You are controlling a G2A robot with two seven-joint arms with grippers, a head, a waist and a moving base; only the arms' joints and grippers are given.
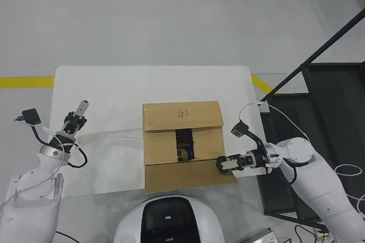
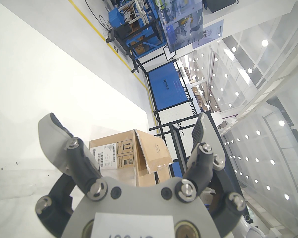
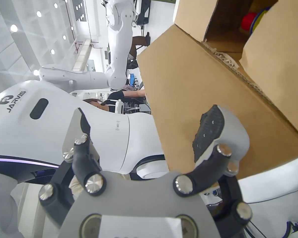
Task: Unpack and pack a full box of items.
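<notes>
A brown cardboard box (image 1: 182,146) stands mid-table with its top flaps partly folded in, leaving a gap where a blue and yellow item (image 1: 185,152) shows. My right gripper (image 1: 222,164) is at the near right corner of the box's near flap (image 3: 201,80). It is open (image 3: 146,127), with the flap's edge between its fingers and one pad (image 3: 208,130) over the cardboard. A red item (image 3: 248,20) sits inside the box. My left gripper (image 1: 79,115) is over the table's left part, well apart from the box (image 2: 129,154). It stands open (image 2: 125,127) and holds nothing.
The white table (image 1: 109,91) has bare room to the left of and behind the box. A black metal rack (image 1: 328,121) stands close by the table's right edge. A yellow floor line (image 1: 18,82) runs past the far left.
</notes>
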